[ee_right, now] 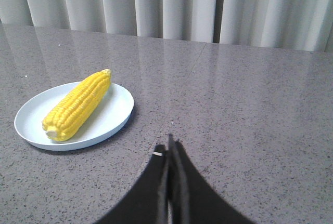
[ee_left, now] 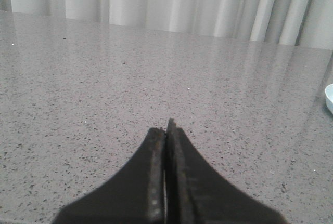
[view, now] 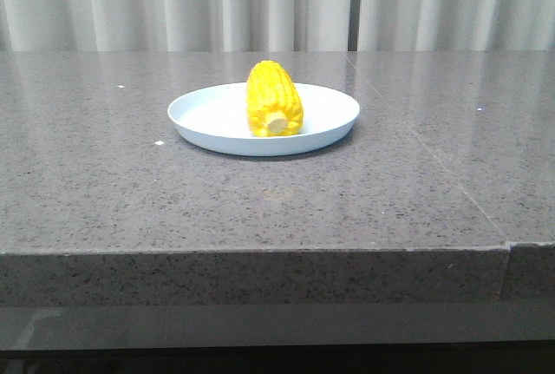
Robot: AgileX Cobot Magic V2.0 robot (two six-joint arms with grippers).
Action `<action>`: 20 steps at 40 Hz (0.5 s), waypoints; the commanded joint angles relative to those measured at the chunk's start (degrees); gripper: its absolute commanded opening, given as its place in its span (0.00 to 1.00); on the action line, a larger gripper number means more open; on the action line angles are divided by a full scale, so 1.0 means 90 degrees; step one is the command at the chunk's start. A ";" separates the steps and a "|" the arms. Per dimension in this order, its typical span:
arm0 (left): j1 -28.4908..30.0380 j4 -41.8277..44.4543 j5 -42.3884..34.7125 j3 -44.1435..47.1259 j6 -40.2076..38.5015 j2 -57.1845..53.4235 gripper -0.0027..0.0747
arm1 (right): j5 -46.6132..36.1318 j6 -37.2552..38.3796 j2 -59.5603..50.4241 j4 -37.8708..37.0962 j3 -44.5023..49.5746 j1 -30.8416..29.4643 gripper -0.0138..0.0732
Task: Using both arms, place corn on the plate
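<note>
The yellow corn lies on the pale blue-white plate in the middle of the table, its pale stub end toward the camera. It also shows in the right wrist view, corn on the plate. Neither arm appears in the front view. My right gripper is shut and empty, above the table, apart from the plate. My left gripper is shut and empty over bare table; only a sliver of the plate's rim shows in its view.
The grey speckled stone table has a seam running on its right part and a front edge near the camera. Pale curtains hang behind the table.
</note>
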 commanded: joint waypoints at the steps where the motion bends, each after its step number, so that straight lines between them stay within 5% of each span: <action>1: 0.0009 -0.0035 -0.0513 0.0009 0.0001 -0.0129 0.01 | -0.0487 -0.0056 0.0012 -0.0051 -0.0172 -0.0044 0.09; 20: 0.0009 -0.0035 -0.0513 0.0009 0.0001 -0.0129 0.01 | -0.0694 0.0052 -0.0615 -0.0051 0.0822 -0.0388 0.09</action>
